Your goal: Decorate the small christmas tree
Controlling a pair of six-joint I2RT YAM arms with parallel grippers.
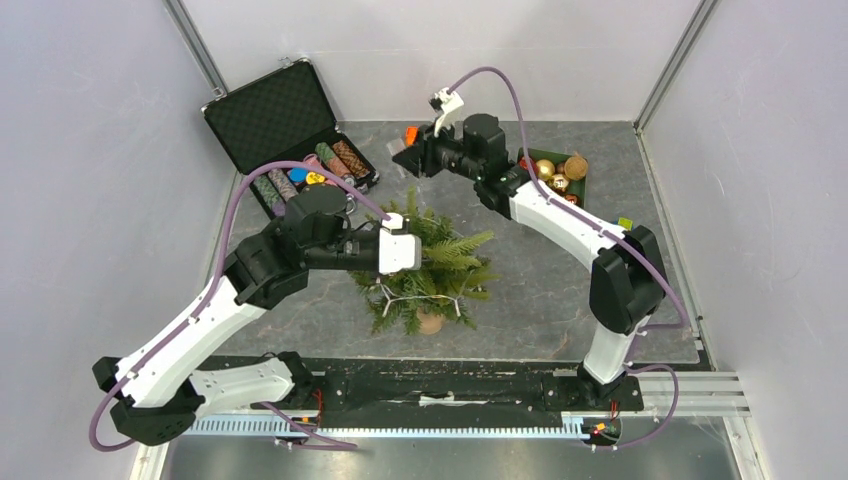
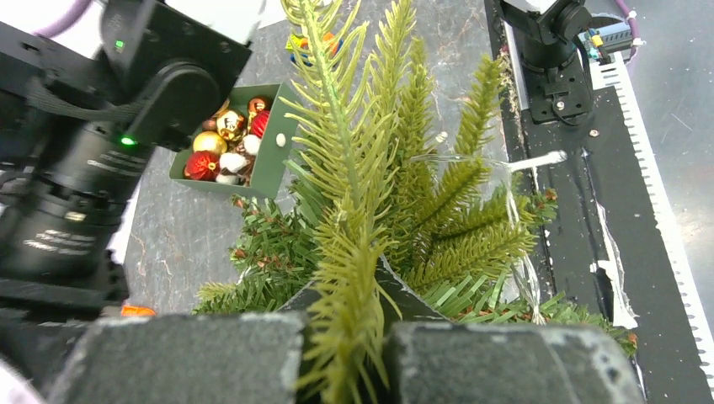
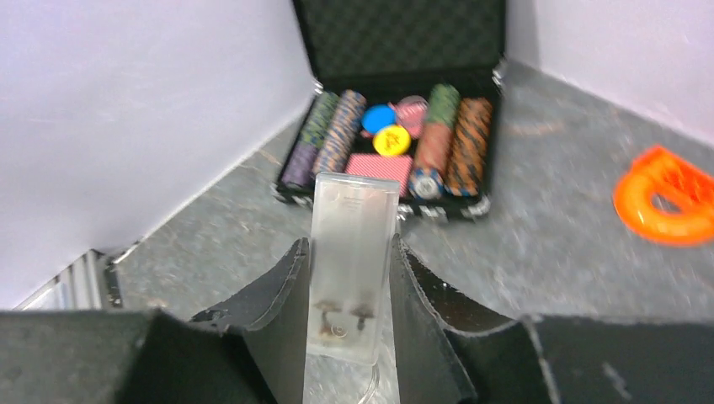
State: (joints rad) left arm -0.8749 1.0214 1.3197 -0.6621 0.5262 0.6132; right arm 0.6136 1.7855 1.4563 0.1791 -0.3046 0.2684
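Two pincers are engaged. Left pincer [image 2: 354, 295] is closed on an upper frond of the small christmas tree [image 1: 440, 265], with needles passing between its pads. Right pincer [image 3: 349, 248] is clamped on a clear plastic case [image 3: 354, 210], held over the table [image 1: 540, 300] and facing the open briefcase [image 3: 396, 50]. Tree sits mid-table between the arms, with a thin pale wire [image 1: 384, 292] draped over its lower branches. Assessment: tree is light and easily tipped; fronds are soft, springy and likely to slide. A firmer hold would be the central stem or the wooden stump [image 1: 430, 322].
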